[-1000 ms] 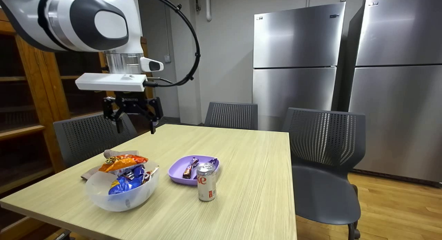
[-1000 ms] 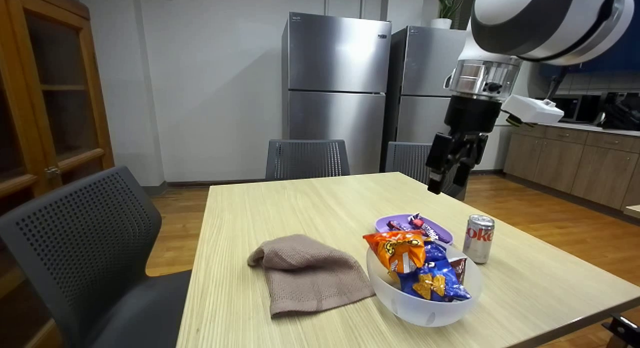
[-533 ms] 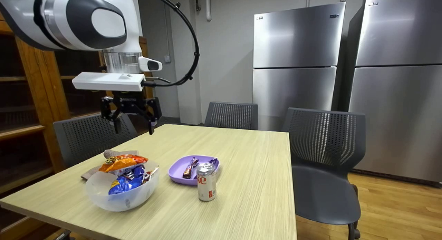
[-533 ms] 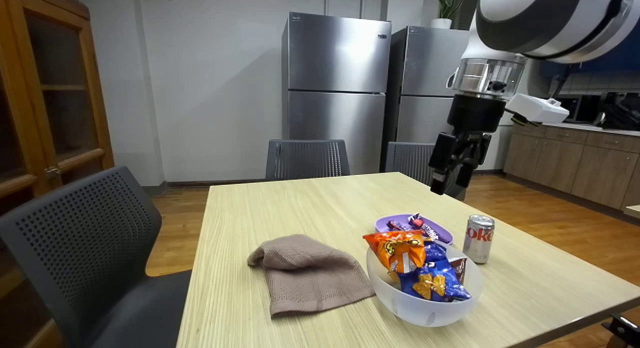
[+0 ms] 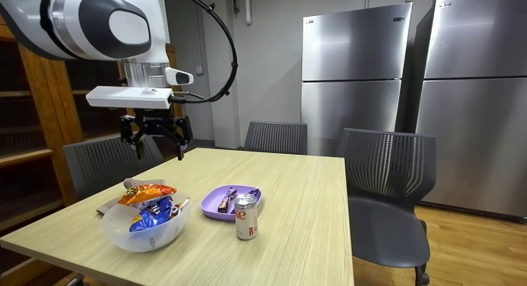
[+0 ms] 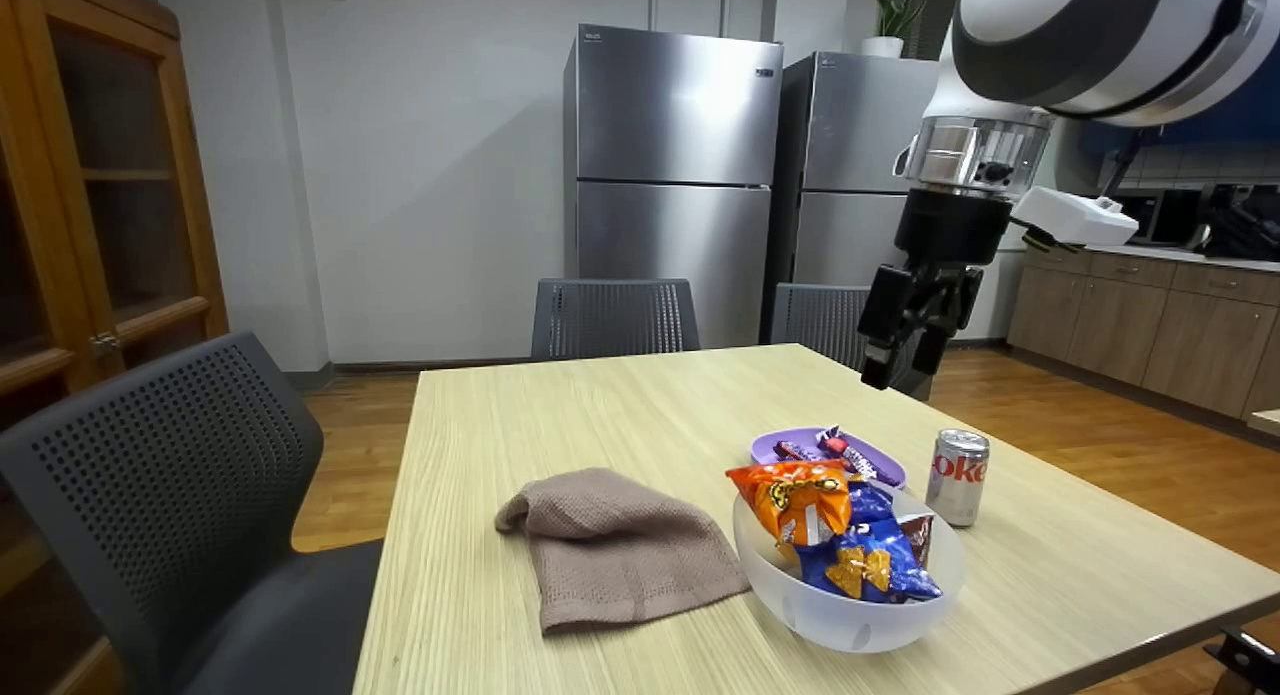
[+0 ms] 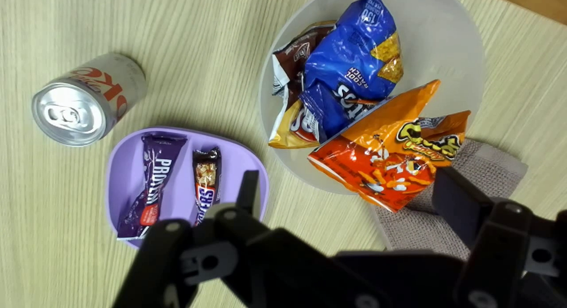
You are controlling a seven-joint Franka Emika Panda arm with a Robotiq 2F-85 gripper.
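My gripper (image 5: 160, 156) hangs in the air above the table, jaws wide apart and nothing between them. In the wrist view its fingertips (image 7: 249, 179) appear over a purple plate (image 7: 234, 161) on one side and a brown cloth on the other. A frosted bowl (image 6: 860, 630) holds an orange Cheetos bag (image 7: 390, 161), a blue Doritos bag (image 7: 350, 55) and a brown-and-gold bag (image 7: 299, 55). On the plate lie a purple protein bar (image 7: 155, 179) and a Snickers bar (image 7: 206, 179). A Diet Coke can (image 6: 958, 480) stands upright beside the plate.
The brown cloth (image 6: 630, 560) lies crumpled against the bowl. All of this rests on a light wooden table (image 5: 288, 187). Dark chairs (image 5: 383, 166) stand round it, with two steel fridges (image 6: 670, 155) and a wooden cabinet (image 6: 120, 175) beyond.
Early in the last second the arm shifted slightly sideways and has since stayed still. The jaws remain open, and the things on the table have not moved.
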